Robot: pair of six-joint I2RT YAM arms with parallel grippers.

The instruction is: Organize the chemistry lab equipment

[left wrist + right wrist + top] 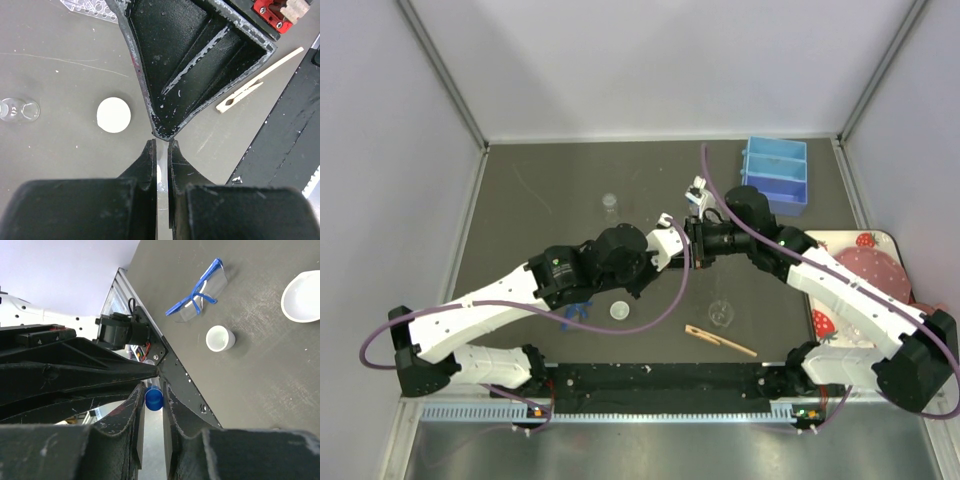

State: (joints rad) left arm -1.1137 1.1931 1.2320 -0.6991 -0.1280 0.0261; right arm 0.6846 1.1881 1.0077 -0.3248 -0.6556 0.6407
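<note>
Both grippers meet above the middle of the table and hold one small clear tube between them. My left gripper (677, 246) (160, 146) is shut on the clear tube body (162, 172). My right gripper (699, 243) (152, 391) is shut on the tube's blue cap (154, 399). A small round dish (619, 310) (113, 115), a tiny glass beaker (720, 315) and a wooden clip (720, 340) (257, 82) lie on the table below. Another small beaker (610, 205) stands further back. A corner of the clear tube rack (90, 7) shows in the left wrist view.
Blue-framed clear safety glasses (575, 312) (200, 292) lie by the left arm. A blue divided bin (775, 172) stands at the back right. The strawberry-print tray (873, 240) with a pink plate sits at the right edge. Purple cables hang from both arms.
</note>
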